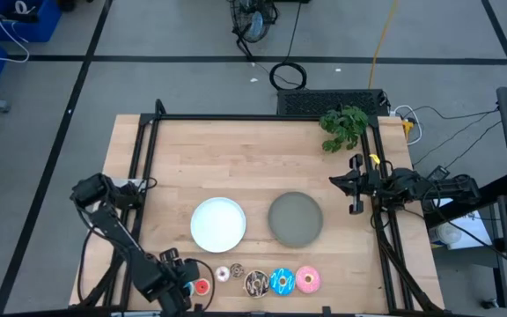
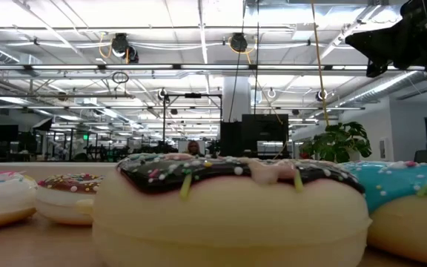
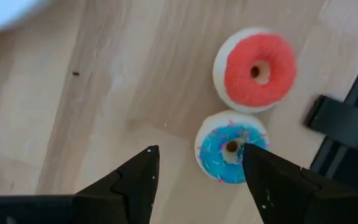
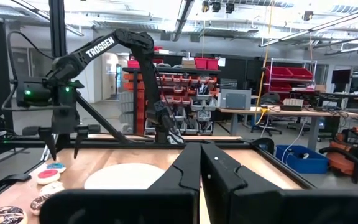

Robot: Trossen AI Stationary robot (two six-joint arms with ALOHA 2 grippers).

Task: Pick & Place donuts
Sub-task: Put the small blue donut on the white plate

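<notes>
Left gripper (image 3: 194,180) hovers at table's near edge, fingers apart, tiny blue donut (image 3: 231,146) beneath, against one fingertip, off-centre in the gap. Tiny red donut (image 3: 255,68) just beyond it; black frame rail (image 3: 347,118) close beside both, bare wood on the other side. Sugary red top, sprinkled blue glaze, pale ring bases. White plate (image 1: 217,223) and grey plate (image 1: 295,218) farther in. Right gripper (image 4: 201,163) waits at table's right edge, fingers together.

We're in a big open robotics lab here: exposed ceiling pipes and strip lights (image 2: 199,67), red parts bins (image 4: 197,93) on shelving, cluttered workbenches (image 4: 278,112), cables (image 1: 287,76) trailing over taped grey floor.
</notes>
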